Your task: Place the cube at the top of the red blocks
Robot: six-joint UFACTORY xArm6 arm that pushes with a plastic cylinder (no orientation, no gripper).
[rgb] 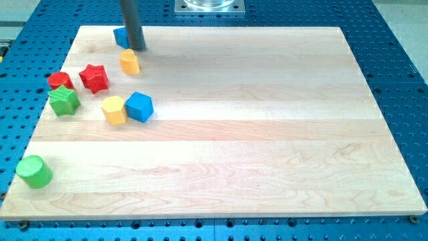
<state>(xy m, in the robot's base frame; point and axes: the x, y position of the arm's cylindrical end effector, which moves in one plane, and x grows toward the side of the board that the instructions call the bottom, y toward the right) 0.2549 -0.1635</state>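
Presently, your stock on the board reads as follows.

Board: wooden board [267,134], pale, resting on a blue perforated bench [401,67].
Tip: my tip [137,48] is a plain dark rod with nothing to spread, press together or pinch; it stands in the upper left of the frame, touching or just beside the right face of a blue block.
Blue block at tip: blue block [120,37], near the board's top edge, half hidden by the rod; its shape is not clear to you.
Blue cube: blue cube [140,106], left of centre, touching the yellow hexagonal block [114,110] on its left side. This reads as the task's cube, though the hidden blue block could also be one.
Red blocks: red star [94,77] and red round block [59,81], side by side at the left of the frame, apart from the cube.
Others: yellow block [130,61] just below the tip; green star [64,100] touching the red round block from below; green cylinder [34,171] at lower left, well apart.
Goal spot: the bare wood just above the two red blocks.
Advice: you should bring the tip round to the cube's lower right, push up and left, pass above the yellow block's neighbour, and stop short of nudging the red star.
Risk: likely drag of the yellow hexagonal block along with the cube.
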